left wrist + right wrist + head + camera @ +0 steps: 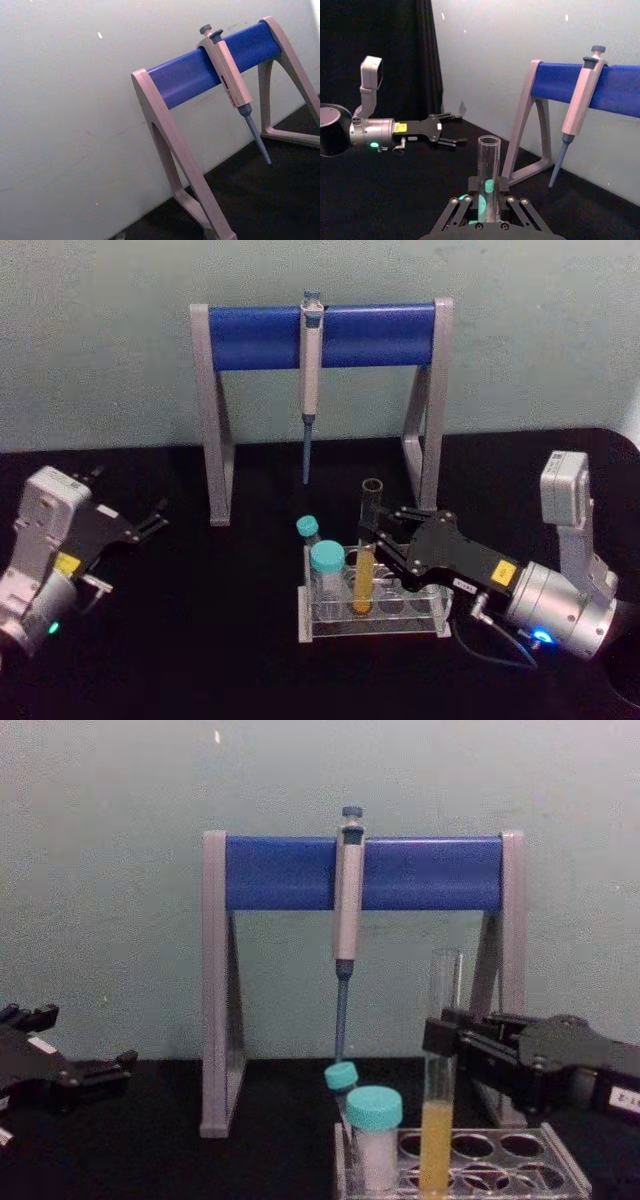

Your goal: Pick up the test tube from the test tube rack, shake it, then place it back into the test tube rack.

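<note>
Right pincer (pixel 373 538) grips the test tube (pixel 363 580) seated in the test tube rack (pixel 420 626), so lift plumb, clear of the holes; left pincer (pixel 156 518) sits wide, well apart.

Black table (pixel 200 640) — test tube rack (pixel 400 622), pipette stand (pixel 260 337)

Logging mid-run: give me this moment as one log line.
right gripper: shut on test tube | test tube: upright, seated in test tube rack | left gripper: open, parked left
</note>
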Motion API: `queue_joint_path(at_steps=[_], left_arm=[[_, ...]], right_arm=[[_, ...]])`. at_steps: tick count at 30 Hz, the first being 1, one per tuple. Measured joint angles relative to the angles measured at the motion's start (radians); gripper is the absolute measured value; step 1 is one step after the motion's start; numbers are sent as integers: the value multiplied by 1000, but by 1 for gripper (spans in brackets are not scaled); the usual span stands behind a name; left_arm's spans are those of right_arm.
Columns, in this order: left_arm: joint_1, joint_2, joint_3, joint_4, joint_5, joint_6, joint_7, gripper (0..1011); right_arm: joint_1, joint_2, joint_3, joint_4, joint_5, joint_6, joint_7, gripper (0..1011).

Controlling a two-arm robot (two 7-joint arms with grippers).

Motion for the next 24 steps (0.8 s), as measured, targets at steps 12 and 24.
queue_joint_path(at_steps=[12,24], left_arm=[[0,0,0,0,0,0,0,1001],[0,0,0,0,0,0,0,1001]], right_arm=[[-6,23,31,-73,-10,0,-12,228],[43,5,58,-60,-30,0,-48,228]])
